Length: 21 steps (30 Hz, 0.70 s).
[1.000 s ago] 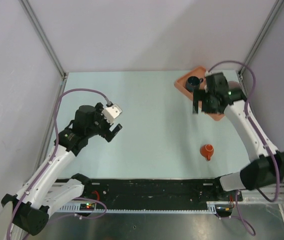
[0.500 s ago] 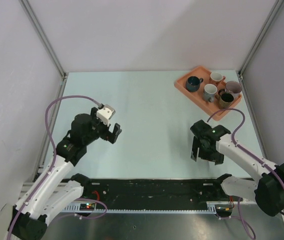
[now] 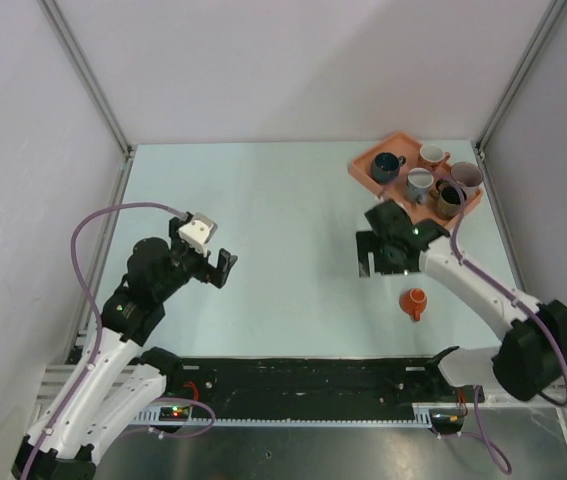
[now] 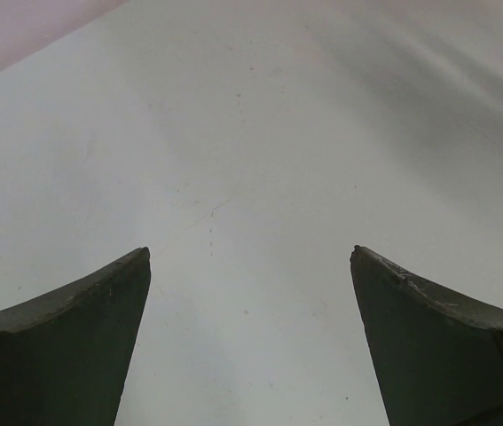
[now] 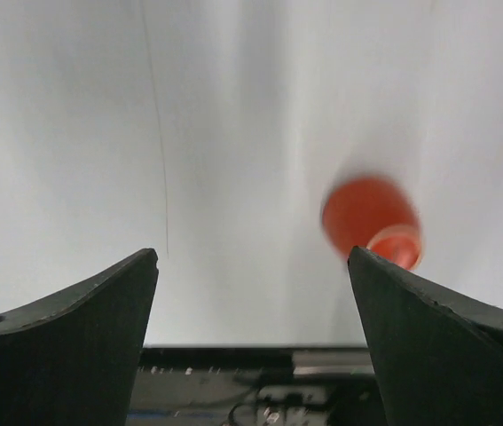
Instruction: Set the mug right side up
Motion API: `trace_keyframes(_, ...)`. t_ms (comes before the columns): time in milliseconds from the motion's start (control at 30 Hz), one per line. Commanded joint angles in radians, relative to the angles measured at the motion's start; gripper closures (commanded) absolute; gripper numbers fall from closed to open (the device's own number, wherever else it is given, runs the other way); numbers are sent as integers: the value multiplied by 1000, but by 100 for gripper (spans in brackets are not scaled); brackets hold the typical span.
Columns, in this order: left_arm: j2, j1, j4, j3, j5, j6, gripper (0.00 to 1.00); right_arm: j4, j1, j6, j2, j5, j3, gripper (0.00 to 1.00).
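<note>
A small orange mug (image 3: 415, 302) sits on the pale table at the near right, apparently bottom up, its handle toward the near edge. It shows blurred in the right wrist view (image 5: 371, 220), ahead and right of the jaws. My right gripper (image 3: 381, 268) is open and empty, hovering just beyond and left of the mug, apart from it; its jaws (image 5: 253, 251) stand wide. My left gripper (image 3: 220, 270) is open and empty over bare table at the left, and its wrist view (image 4: 251, 251) shows only table and a strip of wall.
An orange tray (image 3: 362, 166) at the back right holds several upright mugs. A black rail (image 3: 293, 375) runs along the near edge. Metal frame posts stand at the back corners.
My right arm came from the tray toward the near edge, covering the mug, then drew back to mid-table, so the mug shows again. My left arm has pulled back and left a little.
</note>
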Motion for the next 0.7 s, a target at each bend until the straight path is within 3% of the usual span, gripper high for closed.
trace_keyframes(0, -33, 27, 33, -7, 12, -3, 2, 109, -70, -392, 169, 31, 199, 6)
trace_keyframes(100, -39, 53, 30, -6, -3, 1, 2, 136, -145, -572, 347, 55, 344, 8)
trace_keyframes(200, -38, 75, 24, 1, -11, 7, 2, 159, -213, -707, 522, 45, 477, 16)
trace_keyframes(400, -12, 136, 3, 21, -9, 15, 2, 196, -289, -873, 798, 47, 734, 25)
trace_keyframes(667, 68, 192, -8, 71, 2, 49, 2, 321, -335, -1026, 923, -13, 809, 29)
